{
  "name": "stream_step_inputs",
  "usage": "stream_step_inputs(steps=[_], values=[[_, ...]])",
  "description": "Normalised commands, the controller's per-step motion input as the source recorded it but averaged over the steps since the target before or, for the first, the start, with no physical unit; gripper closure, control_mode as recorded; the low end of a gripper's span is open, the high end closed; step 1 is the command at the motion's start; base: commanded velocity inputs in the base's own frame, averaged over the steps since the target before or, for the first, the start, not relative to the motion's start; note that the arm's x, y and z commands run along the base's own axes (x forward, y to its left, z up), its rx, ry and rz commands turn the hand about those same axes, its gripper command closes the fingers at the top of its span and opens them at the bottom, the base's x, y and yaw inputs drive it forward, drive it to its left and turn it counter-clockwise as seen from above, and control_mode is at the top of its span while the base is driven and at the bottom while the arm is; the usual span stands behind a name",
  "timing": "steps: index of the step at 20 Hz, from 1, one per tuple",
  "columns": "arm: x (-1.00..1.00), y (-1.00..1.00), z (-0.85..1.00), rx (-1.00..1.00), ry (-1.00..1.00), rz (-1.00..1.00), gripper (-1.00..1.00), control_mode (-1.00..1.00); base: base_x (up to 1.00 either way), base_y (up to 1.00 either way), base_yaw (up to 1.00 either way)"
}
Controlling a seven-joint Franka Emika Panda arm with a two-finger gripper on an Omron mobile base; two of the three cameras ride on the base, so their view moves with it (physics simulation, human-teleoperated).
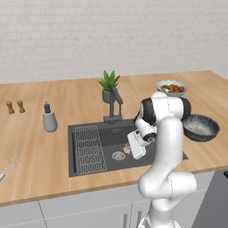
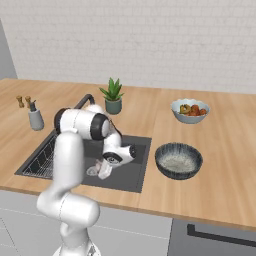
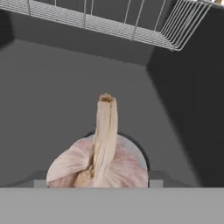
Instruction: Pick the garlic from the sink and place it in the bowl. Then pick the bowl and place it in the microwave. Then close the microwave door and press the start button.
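The garlic (image 3: pixel 98 166), a whitish-pink bulb with its stalk up, is in my gripper near the round drain (image 1: pixel 118 156) in the dark grey sink (image 1: pixel 116 133). My gripper (image 3: pixel 98 183) reaches down into the basin, and both fingertips press against the sides of the bulb. From the left base view the garlic (image 1: pixel 127 149) peeks out beside the white hand. On the counter right of the sink stands the dark streaky bowl (image 1: pixel 200 127) (image 2: pixel 178 160), upright and with nothing in it. The microwave and its door are out of view.
A wire rack (image 1: pixel 88 149) fills the sink's left part. Behind the basin stand a faucet (image 1: pixel 115 104) and a potted plant (image 1: pixel 109 87). A white bowl of food (image 2: pixel 189 110) sits at the back right, and a soap dispenser (image 1: pixel 49 118) and shakers (image 1: pixel 14 107) to the left.
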Motion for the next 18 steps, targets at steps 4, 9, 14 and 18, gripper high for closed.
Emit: stream_step_inputs(steps=[4,9,14,18], values=[[-0.59,0.00,1.00,-0.03,-0.22,0.00,1.00,-1.00,0.00,0.00,0.00],[-0.45,-0.05,1.00,-0.09,0.00,-0.04,1.00,-1.00,0.00,0.00,0.00],[-0.34,-0.30,1.00,-0.03,0.00,-0.03,1.00,-1.00,0.00,0.00,0.00],[-0.55,-0.43,1.00,-0.08,0.00,-0.03,1.00,-1.00,0.00,0.00,0.00]])
